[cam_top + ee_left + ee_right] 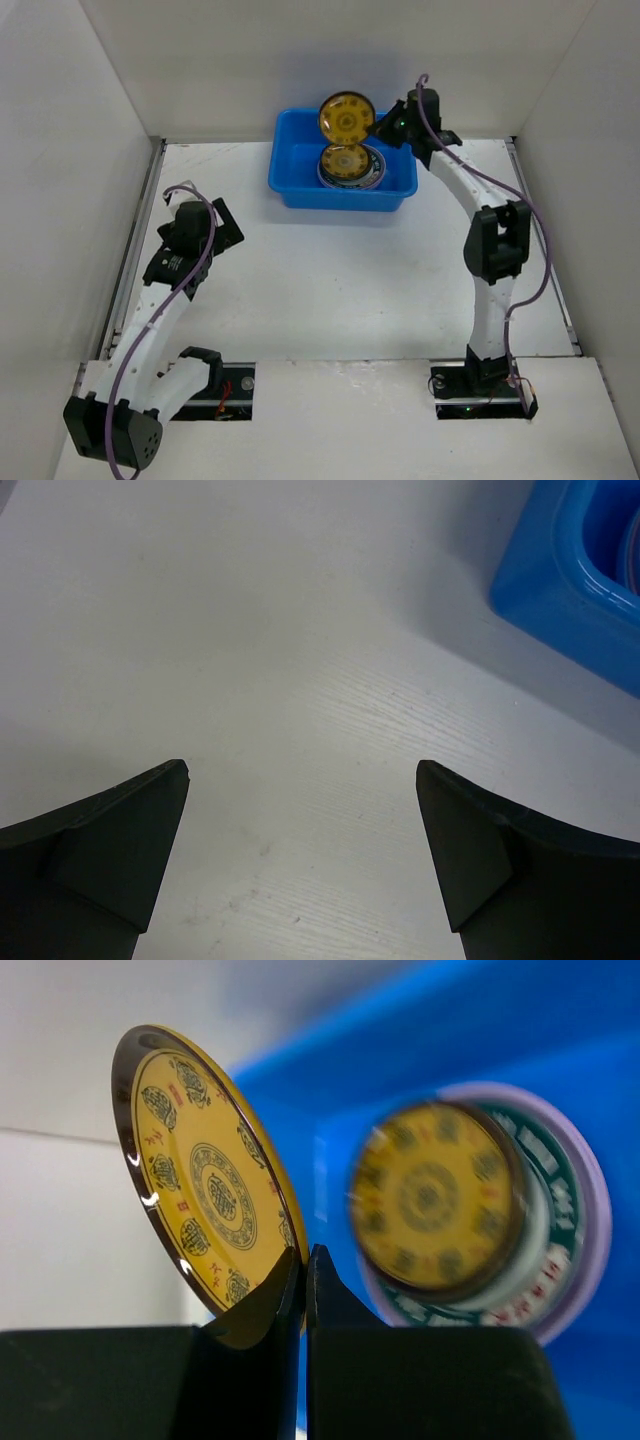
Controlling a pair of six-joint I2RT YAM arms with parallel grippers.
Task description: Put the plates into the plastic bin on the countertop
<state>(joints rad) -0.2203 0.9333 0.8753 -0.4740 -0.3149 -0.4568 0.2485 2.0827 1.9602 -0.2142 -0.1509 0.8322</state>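
My right claw point(303, 1265) grips the small yellow-gold round plate point(205, 1170) upright above the bright blue plastic bin point(290, 188), where stacked plates point(347, 165) already lie. My left claw point(300, 780) hangs wide. I judge only this release remains.

A lab test cell: white walls point(60, 150) box in a white tabletop point(350, 290).

Plates in sight: three.
Yellow-gold: two, namely upright yellow-gold plate point(346, 117) and flat yellow-gold plate point(343, 160).
Teal patterned plate point(548, 1195): one.
Lavender rim point(599, 1222): part of teal patterned plate.
More plates under stack: cannot tell.
Blue plastic bin point(292, 186): one.
Countertop point(330, 290): one.
Robot arms: two, left arm point(150, 330) and right arm point(492, 255).
Grippers: two, left gripper point(302, 772) and right gripper point(308, 1260), two fingers each.
Purple cables: two, one per arm.
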